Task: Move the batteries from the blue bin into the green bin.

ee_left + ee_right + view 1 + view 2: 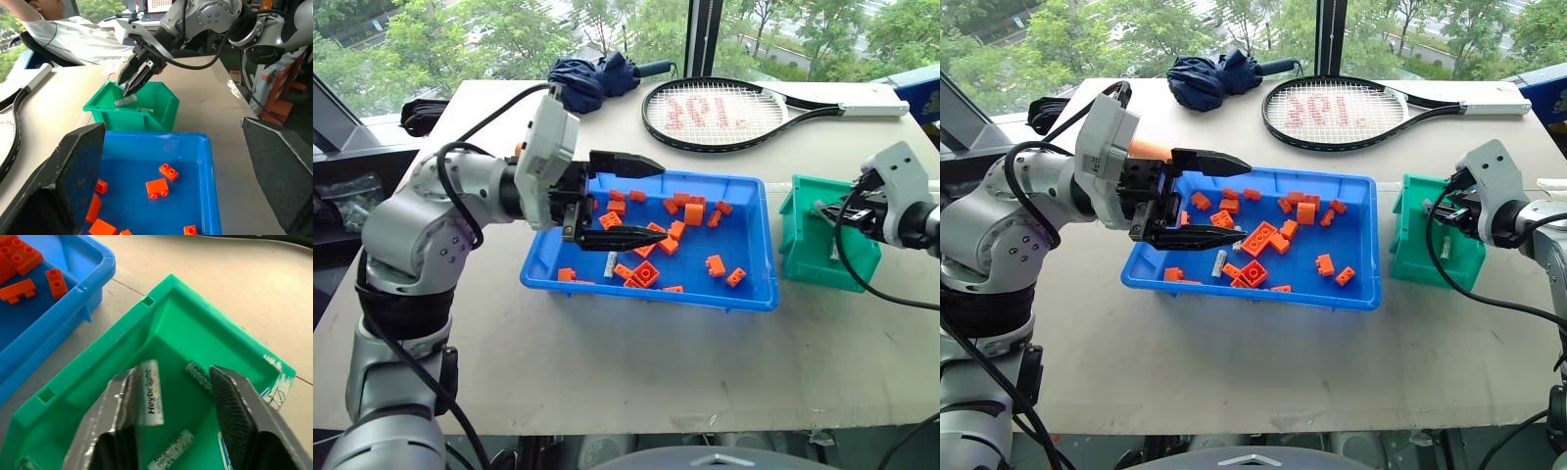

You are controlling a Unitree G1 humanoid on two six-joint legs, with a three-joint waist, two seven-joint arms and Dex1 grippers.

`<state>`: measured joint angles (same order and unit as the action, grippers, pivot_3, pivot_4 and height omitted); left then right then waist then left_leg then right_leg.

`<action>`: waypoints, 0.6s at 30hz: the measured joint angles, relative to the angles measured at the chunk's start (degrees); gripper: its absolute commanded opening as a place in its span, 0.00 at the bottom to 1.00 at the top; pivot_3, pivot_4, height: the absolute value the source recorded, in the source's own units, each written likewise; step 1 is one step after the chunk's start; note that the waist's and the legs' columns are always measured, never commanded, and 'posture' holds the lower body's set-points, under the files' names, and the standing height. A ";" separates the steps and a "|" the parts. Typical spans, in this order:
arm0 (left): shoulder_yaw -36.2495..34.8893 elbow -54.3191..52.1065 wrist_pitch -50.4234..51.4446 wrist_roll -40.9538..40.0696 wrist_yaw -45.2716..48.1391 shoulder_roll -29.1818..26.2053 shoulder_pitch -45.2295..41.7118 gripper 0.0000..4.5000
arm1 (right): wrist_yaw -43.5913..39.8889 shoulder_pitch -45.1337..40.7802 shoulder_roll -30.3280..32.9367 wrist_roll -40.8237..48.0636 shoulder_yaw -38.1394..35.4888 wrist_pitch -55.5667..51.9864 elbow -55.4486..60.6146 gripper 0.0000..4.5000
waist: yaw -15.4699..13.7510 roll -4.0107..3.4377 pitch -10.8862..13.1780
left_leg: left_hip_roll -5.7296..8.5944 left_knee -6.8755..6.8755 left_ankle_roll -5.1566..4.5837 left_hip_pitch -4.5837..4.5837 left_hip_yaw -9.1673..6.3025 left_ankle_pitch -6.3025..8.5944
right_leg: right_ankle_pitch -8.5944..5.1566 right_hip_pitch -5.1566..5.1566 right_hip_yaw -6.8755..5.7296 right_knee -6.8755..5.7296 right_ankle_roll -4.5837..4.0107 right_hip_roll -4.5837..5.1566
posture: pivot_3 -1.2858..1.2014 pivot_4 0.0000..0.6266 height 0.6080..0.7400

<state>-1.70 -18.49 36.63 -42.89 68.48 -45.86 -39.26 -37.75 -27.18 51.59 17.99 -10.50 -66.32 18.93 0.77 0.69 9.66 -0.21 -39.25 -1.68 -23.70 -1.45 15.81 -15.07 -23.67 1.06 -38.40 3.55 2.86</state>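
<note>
I see right tool (183, 396) over green bin (98, 362), fingers parted, one battery (150, 392) beside left finger, not clamped. Two more batteries lie in bin. Left tool (619, 201) wide, empty, above blue bin (749, 294). Two batteries remain there among orange bricks (644, 272).

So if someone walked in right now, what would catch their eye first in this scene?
Probably the bright blue bin in the middle of the table, scattered with orange toy bricks, with the left gripper wide open over its left end. To its right, the right gripper hangs open over the green bin, a battery by one finger. A tennis racket lies behind.
</note>
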 measured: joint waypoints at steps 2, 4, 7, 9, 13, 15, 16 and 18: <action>-0.15 -0.04 -0.27 0.55 -0.07 -1.00 2.03 1.00 | -0.38 0.00 -0.01 0.36 0.00 1.48 -0.27 0.90 | 0.05 -0.01 0.00 | -0.01 0.00 0.00 0.01 0.01 0.00 | 0.00 0.00 0.02 -0.01 0.00 -0.01 | 0.52 0.24 1.00; -0.57 -0.08 -0.75 1.26 -0.30 -1.67 3.71 1.00 | -0.81 -0.04 -0.24 1.12 0.00 2.85 -0.27 0.99 | 0.02 -0.01 0.00 | -0.02 0.00 0.00 0.01 0.00 0.00 | 0.00 0.00 0.01 0.00 0.00 -0.01 | 0.52 0.24 1.00; -2.14 0.25 -1.96 3.83 -1.81 -3.41 7.43 1.00 | -2.71 -0.03 -2.50 3.94 -0.04 6.24 0.79 0.99 | 0.06 -0.01 0.00 | -0.04 0.00 -0.01 0.02 0.00 0.01 | 0.00 0.00 0.01 0.00 0.00 -0.02 | 0.52 0.24 1.00; -2.98 1.04 -3.06 6.14 -2.91 -4.95 10.13 1.00 | -4.70 0.75 -3.66 5.93 -0.03 8.97 2.64 0.99 | 0.04 -0.02 0.00 | -0.05 0.02 -0.01 0.02 -0.02 0.01 | 0.00 0.00 0.00 0.01 0.00 -0.03 | 0.52 0.24 1.00; -5.98 4.07 -4.10 9.21 -5.11 -6.30 15.01 1.00 | -6.83 1.60 -6.37 8.75 1.66 12.72 5.08 0.99 | -0.04 -0.02 0.00 | -0.06 -0.02 -0.02 0.00 -0.02 0.01 | 0.00 0.01 -0.03 0.01 0.00 -0.01 | 0.52 0.24 1.00; -8.50 5.20 -5.86 10.88 -4.44 -9.21 18.76 1.00 | -6.81 0.50 -8.27 9.33 4.44 13.21 5.20 0.99 | 0.02 -0.02 0.00 | -0.05 -0.01 -0.01 0.01 -0.02 0.01 | 0.00 0.00 -0.03 0.00 0.00 0.00 | 0.52 0.24 1.00; -9.28 6.14 -6.31 11.69 -3.99 -10.39 19.95 1.00 | -6.81 0.32 -8.88 9.47 5.39 13.52 5.27 0.99 | 0.09 -0.04 0.02 | -0.06 0.01 -0.01 0.03 -0.01 0.01 | 0.00 0.00 -0.02 0.00 -0.01 -0.01 | 0.52 0.24 1.00; -11.94 7.87 -7.54 12.55 -2.99 -12.34 23.07 1.00 | -6.72 -1.39 -10.98 9.50 8.28 14.08 4.88 0.99 | 0.16 -0.07 0.03 | -0.08 0.02 0.00 0.03 -0.02 0.00 | -0.01 -0.02 -0.03 -0.02 -0.01 -0.02 | 0.52 0.24 1.00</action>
<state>-13.64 -10.62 29.09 -30.34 65.49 -58.21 -16.19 -44.47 -28.57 40.61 27.49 -2.21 -52.24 23.81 0.93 0.62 9.69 -0.29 -39.23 -1.68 -23.66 -1.47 15.81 -15.08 -23.69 1.03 -38.43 3.54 2.84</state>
